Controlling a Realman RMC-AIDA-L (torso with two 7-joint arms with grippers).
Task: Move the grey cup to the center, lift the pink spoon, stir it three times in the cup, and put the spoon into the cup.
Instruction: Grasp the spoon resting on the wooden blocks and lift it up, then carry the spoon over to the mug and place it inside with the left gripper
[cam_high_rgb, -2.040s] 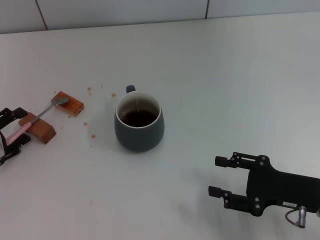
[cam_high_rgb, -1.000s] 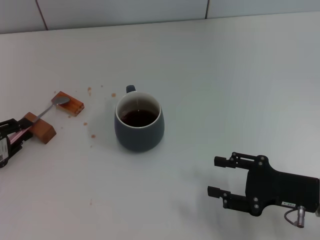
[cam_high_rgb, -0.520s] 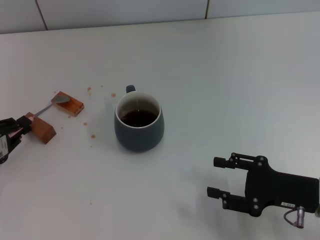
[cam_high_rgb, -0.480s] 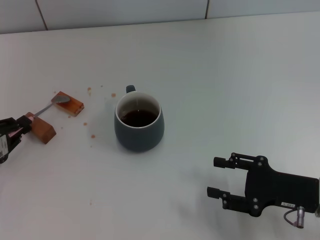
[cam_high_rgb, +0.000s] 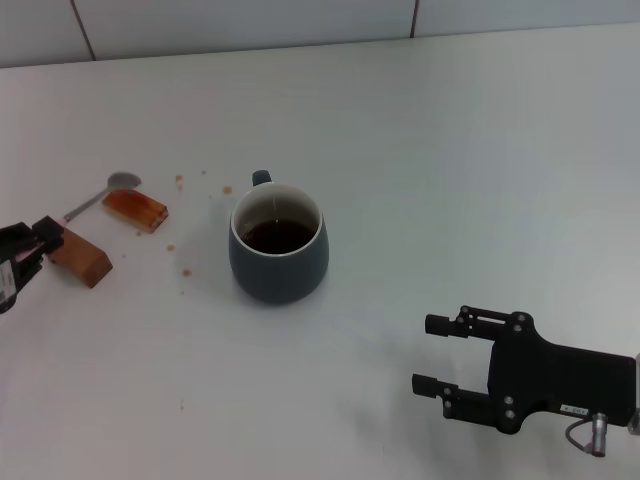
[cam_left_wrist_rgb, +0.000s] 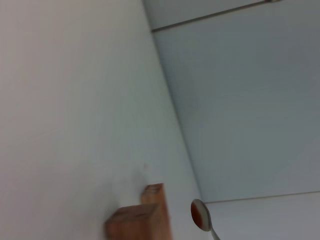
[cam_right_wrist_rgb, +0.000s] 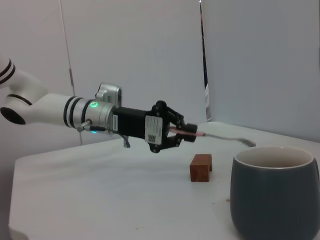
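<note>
The grey cup (cam_high_rgb: 278, 247) stands mid-table with dark liquid inside, its handle facing away from me; it also shows in the right wrist view (cam_right_wrist_rgb: 274, 197). My left gripper (cam_high_rgb: 42, 238) at the far left is shut on the pink spoon's handle (cam_right_wrist_rgb: 190, 131) and holds it level above the table. The spoon's metal bowl (cam_high_rgb: 123, 181) hangs over the far side of the orange block and points toward the back right; it also shows in the left wrist view (cam_left_wrist_rgb: 200, 217). My right gripper (cam_high_rgb: 436, 353) is open and empty at the front right, well clear of the cup.
Two wooden blocks lie left of the cup: an orange one (cam_high_rgb: 136, 208) and a brown one (cam_high_rgb: 83, 256), the latter just beside the left gripper. Small brown drips (cam_high_rgb: 184, 270) dot the table between blocks and cup.
My left gripper has closed on the spoon's handle and lifted the spoon off the two blocks; its bowl now hangs farther back. The right arm has barely moved.
</note>
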